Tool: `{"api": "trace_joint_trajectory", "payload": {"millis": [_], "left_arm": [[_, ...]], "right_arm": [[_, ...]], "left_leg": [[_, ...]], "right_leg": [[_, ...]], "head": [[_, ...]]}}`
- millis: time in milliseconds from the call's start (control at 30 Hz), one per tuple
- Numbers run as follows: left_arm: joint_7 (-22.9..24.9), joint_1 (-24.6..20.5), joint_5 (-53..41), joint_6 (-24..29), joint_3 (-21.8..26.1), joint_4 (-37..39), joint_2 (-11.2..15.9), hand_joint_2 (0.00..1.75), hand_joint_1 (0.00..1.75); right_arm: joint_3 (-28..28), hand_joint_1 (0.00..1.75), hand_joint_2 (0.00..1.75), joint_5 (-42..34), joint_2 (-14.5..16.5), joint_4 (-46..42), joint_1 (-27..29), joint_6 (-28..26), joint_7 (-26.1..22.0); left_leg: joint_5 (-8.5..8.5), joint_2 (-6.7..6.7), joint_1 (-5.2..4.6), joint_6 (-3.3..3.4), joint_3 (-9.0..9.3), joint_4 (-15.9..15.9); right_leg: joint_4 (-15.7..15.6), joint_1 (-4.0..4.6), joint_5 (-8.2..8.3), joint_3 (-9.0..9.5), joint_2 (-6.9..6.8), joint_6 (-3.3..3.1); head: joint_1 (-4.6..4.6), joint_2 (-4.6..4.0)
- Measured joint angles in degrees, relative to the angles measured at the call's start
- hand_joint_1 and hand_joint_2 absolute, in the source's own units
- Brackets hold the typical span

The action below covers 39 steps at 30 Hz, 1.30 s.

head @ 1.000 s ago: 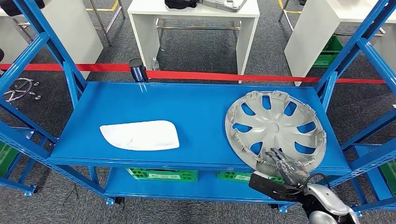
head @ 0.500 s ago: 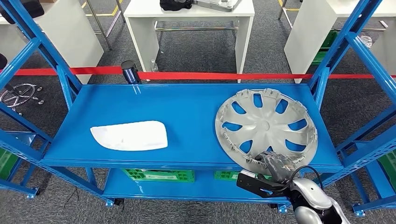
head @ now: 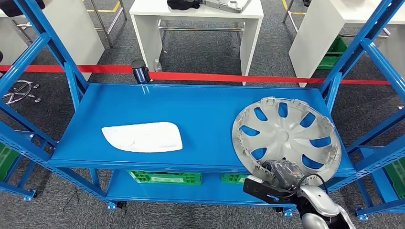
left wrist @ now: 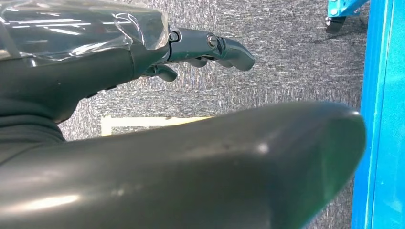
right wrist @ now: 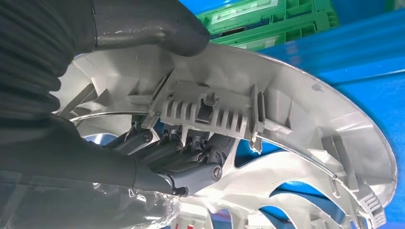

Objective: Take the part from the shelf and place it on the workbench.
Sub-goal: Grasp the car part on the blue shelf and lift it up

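Grey plastic is what the right robot hand (head: 282, 172) has closed on: its dark fingers (right wrist: 184, 155) reach in over the near rim of the wheel cover (head: 286, 135) while the thick thumb (right wrist: 148, 26) presses on the rim from the other side, so the grasp looks made. The left robot hand (left wrist: 200, 47) hangs beside the rack over grey carpet, fingers spread and holding nothing. By my reading the task is at its first stage only: the part is gripped but lies on the blue shelf (head: 191, 109), its near edge overhanging the front lip; lifting it clear, carrying it off and setting it on a tabletop are all left to do. The wheel cover is a round silver-grey disc with curved spokes and cut-out windows showing blue through them, ribbed clips set around its rim. Further left on the same shelf lies a white moulded panel (head: 143, 137), well apart. Beyond the rack runs a red barrier tape (head: 229, 78), then white tables (head: 196, 14).
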Motion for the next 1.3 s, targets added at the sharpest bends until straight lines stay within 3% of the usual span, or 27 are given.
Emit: {"api": "trace_joint_trajectory", "payload": {"millis": [33, 67, 100, 133, 167, 233, 300, 367, 400, 467, 500, 533, 567, 600, 633, 700, 767, 867, 933, 1000, 1033, 1067, 1100, 1167, 1233, 1300], "left_arm": [[-0.09, 0.01, 0.05, -0.02, -0.01, 0.01, -0.03, 0.00, 0.00], [-0.27, 0.01, 0.12, -0.09, -0.02, 0.01, -0.05, 0.00, 0.00], [-0.59, 0.02, 0.24, -0.32, -0.05, -0.01, -0.09, 0.00, 0.00], [-1.04, 0.05, 0.43, -0.72, -0.12, -0.09, -0.11, 0.44, 0.00], [-1.48, 0.12, 0.59, -1.22, -0.20, -0.30, -0.11, 0.87, 0.00], [-2.26, 0.42, 0.82, -2.21, -0.54, -1.17, -0.13, 1.75, 0.00], [-2.66, 0.87, 0.77, -2.78, -1.02, -2.33, -0.22, 1.75, 0.00], [-2.74, 1.42, 0.42, -2.96, -1.52, -3.51, -0.35, 1.75, 0.00], [-2.71, 1.67, 0.15, -2.95, -1.76, -4.12, -0.39, 1.75, 0.00], [-2.60, 2.07, -0.25, -2.88, -2.29, -5.15, -0.42, 1.75, 0.00], [-2.52, 2.28, -0.34, -2.81, -2.50, -5.58, -0.43, 1.75, 0.00], [-2.45, 2.50, -0.35, -2.75, -2.66, -5.92, -0.44, 1.75, 0.00], [-2.38, 2.70, -0.35, -2.67, -2.76, -6.26, -0.45, 1.75, 0.00], [-2.33, 2.85, -0.35, -2.60, -2.83, -6.58, -0.47, 1.75, 0.00], [-2.30, 2.91, -0.35, -2.56, -2.88, -6.89, -0.48, 1.75, 0.00], [-2.28, 2.92, -0.34, -2.44, -2.97, -7.41, -0.50, 1.75, 0.00], [-2.28, 3.09, -0.29, -2.33, -3.09, -7.80, -0.53, 1.75, 0.00], [-2.51, 3.42, 0.02, -2.23, -3.36, -8.67, -0.68, 1.75, 0.00], [-3.10, 3.48, 0.62, -2.50, -3.45, -9.32, -0.82, 1.75, 0.00], [-3.61, 3.59, 1.16, -2.99, -3.48, -9.82, -0.89, 1.75, 0.00], [-3.79, 3.70, 1.33, -3.20, -3.50, -10.01, -0.91, 1.75, 0.00], [-3.97, 3.83, 1.50, -3.32, -3.51, -10.21, -0.92, 1.75, 0.00], [-4.18, 3.95, 1.68, -3.37, -3.54, -10.40, -0.93, 1.75, 0.00], [-4.73, 4.09, 1.92, -3.20, -3.57, -10.76, -0.97, 1.75, 0.00], [-5.36, 4.16, 2.02, -2.76, -3.57, -11.02, -0.98, 1.75, 0.00], [-6.02, 4.38, 2.06, -2.23, -3.54, -11.14, -0.98, 1.75, 0.00]], "right_arm": [[0.00, 1.62, 1.75, 0.00, 0.00, 0.04, 0.06, 0.00, -0.02], [0.01, 1.64, 1.75, -0.01, 0.00, 0.07, 0.09, -0.01, -0.03], [0.02, 1.65, 1.75, -0.02, 0.00, 0.08, 0.10, -0.01, -0.05], [0.05, 1.64, 1.75, -0.06, 0.01, 0.08, 0.10, -0.01, -0.07], [0.10, 1.64, 1.75, -0.11, 0.04, 0.07, 0.09, -0.02, -0.08], [0.23, 1.61, 1.75, -0.28, 0.19, 0.01, 0.05, -0.06, -0.16], [0.35, 1.61, 1.75, -0.48, 0.37, -0.06, -0.01, -0.15, -0.24], [0.43, 1.61, 1.75, -0.65, 0.50, -0.09, -0.19, -0.26, -0.26], [0.45, 1.61, 1.75, -0.72, 0.56, -0.09, -0.28, -0.33, -0.27], [0.44, 1.61, 1.75, -0.85, 0.69, -0.09, -0.36, -0.55, -0.32], [0.43, 1.61, 1.75, -0.91, 0.75, -0.08, -0.39, -0.63, -0.36], [0.40, 1.61, 1.75, -0.95, 0.81, -0.06, -0.43, -0.69, -0.39], [0.36, 1.61, 1.75, -0.98, 0.85, -0.03, -0.47, -0.72, -0.41], [0.30, 1.61, 1.75, -0.99, 0.90, -0.01, -0.51, -0.72, -0.41], [0.21, 1.61, 1.75, -1.00, 0.92, 0.01, -0.54, -0.72, -0.40], [-0.02, 1.61, 1.75, -1.02, 0.93, 0.04, -0.57, -0.80, -0.39], [-0.30, 1.61, 1.75, -1.18, 0.95, 0.14, -0.60, -1.02, -0.49], [-0.71, 1.61, 1.75, -3.11, 0.97, 0.31, -0.63, -1.65, -1.49], [-1.23, 1.61, 1.75, -6.95, 1.06, 0.38, -0.55, -2.10, -2.96], [-2.14, 1.61, 1.75, -12.99, 1.31, 0.35, -0.28, -2.96, -5.57], [-2.66, 1.61, 1.75, -16.51, 1.44, 0.26, -0.10, -3.65, -7.57], [-3.25, 1.61, 1.75, -20.53, 1.55, -0.01, 0.06, -4.57, -10.38], [-3.85, 1.61, 1.75, -24.56, 1.60, -0.47, 0.16, -5.58, -13.68], [-5.07, 1.61, 1.75, -32.20, 1.66, -1.88, 0.06, -7.45, -20.99], [-5.83, 1.61, 1.75, -38.01, 1.85, -3.42, -0.10, -8.41, -26.92], [-6.23, 1.61, 1.75, -42.57, 2.04, -4.55, -0.17, -8.53, -30.77]], "left_leg": [[-0.01, 0.02, -0.02, -0.01, 0.01, 0.02], [-0.04, 0.01, 0.00, -0.06, 0.07, 0.06], [-0.12, -0.02, 0.06, -0.18, 0.15, 0.17], [-0.27, -0.06, 0.08, -0.41, 0.17, 0.39], [-0.51, -0.11, 0.00, -0.72, 0.13, 0.71], [-0.91, -0.17, -0.16, -1.34, -0.01, 1.19], [-1.05, -0.20, -0.05, -1.80, -0.02, 1.31], [-2.25, -0.28, 0.23, -2.40, -0.65, 2.86], [-3.79, -0.32, 0.39, -2.75, -1.72, 5.26], [-7.75, -0.36, 0.69, -3.35, -5.23, 12.96], [-9.03, -0.36, 0.83, -3.54, -6.84, 16.48], [-9.29, -0.36, 0.96, -3.65, -7.67, 18.28], [-8.37, -0.36, 1.08, -3.68, -7.38, 17.67], [-6.51, -0.36, 1.19, -3.65, -5.97, 14.72], [-4.36, -0.39, 1.27, -3.56, -3.86, 10.31], [-1.89, -0.44, 1.12, -3.27, -0.57, 3.21], [-1.82, -0.46, 0.71, -2.79, -0.06, 1.54], [-0.98, -0.36, 0.63, -1.34, 0.13, 0.69], [-0.39, -0.29, 0.69, -0.59, 0.25, 0.11], [-0.26, -0.31, 0.41, -0.37, -0.04, 0.12], [-0.26, -0.32, 0.30, -0.34, -0.10, 0.15], [-0.29, -0.33, 0.25, -0.36, -0.11, 0.22], [-0.37, -0.34, 0.27, -0.45, -0.07, 0.34], [-0.79, -0.31, 0.26, -0.91, -0.11, 0.90], [-1.24, -0.28, 0.06, -1.46, -0.42, 1.56], [-1.32, -0.29, 0.03, -1.84, -0.65, 1.75]], "right_leg": [[1.12, -0.06, -0.10, -0.49, -0.01, 0.37], [-0.10, -0.16, 0.71, 0.16, -0.02, 0.91], [-3.60, -0.28, 2.23, 1.91, -0.06, 1.51], [-8.09, -0.42, 3.82, 4.10, -0.16, 1.94], [-11.82, -0.42, 5.07, 5.90, -0.19, 1.95], [-15.29, -0.24, 6.02, 7.51, -0.22, 1.05], [-15.34, -0.13, 6.15, 7.62, -0.16, -0.01], [-15.51, -0.34, 6.37, 7.82, -0.16, -0.62], [-15.57, -0.52, 6.49, 7.90, -0.18, -0.83], [-15.53, -0.52, 6.56, 7.72, -0.21, -1.00], [-15.51, -0.52, 6.58, 7.64, -0.21, -1.02], [-15.51, -0.53, 6.59, 7.62, -0.19, -1.03], [-15.51, -0.54, 6.61, 7.64, -0.15, -1.03], [-15.50, -0.57, 6.61, 7.70, -0.11, -1.00], [-15.51, -0.58, 6.62, 7.77, -0.07, -0.92], [-15.48, -0.39, 6.71, 7.67, -0.02, -0.52], [-15.57, -0.31, 6.93, 7.44, 0.02, 0.10], [-14.90, -0.51, 6.52, 6.74, -0.01, 0.89], [-9.70, -0.51, 3.84, 4.16, -0.06, 0.50], [-1.50, -0.46, 0.59, 0.35, -0.05, 0.19], [1.04, -0.46, -0.10, -0.82, -0.05, 0.33], [1.33, -0.46, 0.16, -0.93, -0.06, 0.70], [-0.94, -0.49, 1.34, 0.17, -0.07, 1.20], [-9.25, -0.54, 4.56, 4.16, -0.14, 1.94], [-14.31, -0.49, 6.19, 6.53, -0.15, 1.51], [-14.76, -0.33, 6.31, 6.66, -0.12, 0.67]], "head": [[0.01, 0.00], [0.02, -0.01], [0.03, -0.01], [0.07, -0.01], [0.09, -0.01], [0.11, -0.01], [0.10, 0.00], [0.01, 0.00], [-0.09, -0.01], [-0.29, -0.01], [-0.30, -0.01], [-0.30, -0.01], [-0.30, -0.01], [-0.30, -0.01], [-0.30, -0.01], [-0.26, -0.01], [-0.24, 0.00], [-0.15, 0.00], [0.02, 0.00], [0.08, 0.00], [0.08, -0.01], [0.09, -0.01], [0.10, 0.00], [0.19, -0.01], [0.23, -0.01], [0.22, 0.00]]}}
